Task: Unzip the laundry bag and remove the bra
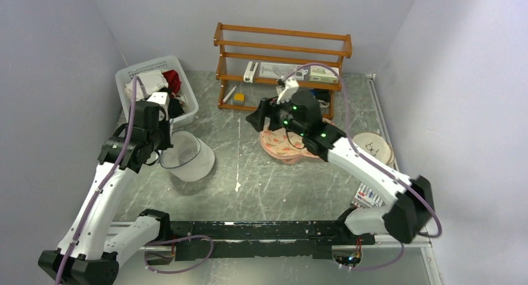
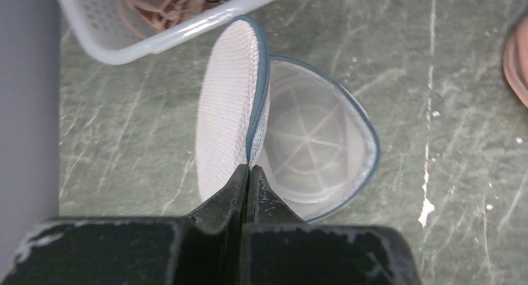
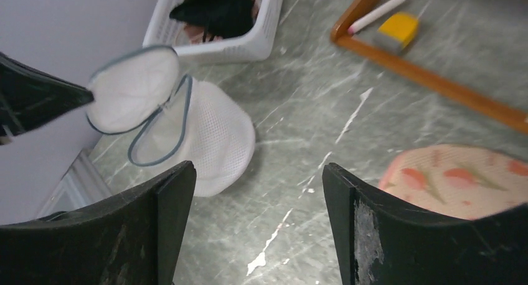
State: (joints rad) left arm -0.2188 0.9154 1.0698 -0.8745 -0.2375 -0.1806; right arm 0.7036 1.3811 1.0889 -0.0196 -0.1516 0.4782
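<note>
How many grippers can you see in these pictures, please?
2. The left gripper is shut on the flap of the laundry bag, by the basket; the right gripper hangs open beside the floral bra.

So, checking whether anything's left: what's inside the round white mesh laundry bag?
The round white mesh laundry bag stands open; inside, only its own mesh and spoke-like seams show, no garment. Its raised lid flap, pinched by the left gripper, covers the part of the interior behind it.

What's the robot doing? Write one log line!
laundry bag: open | left gripper: shut on its lid | right gripper: open | bra: on table
</note>
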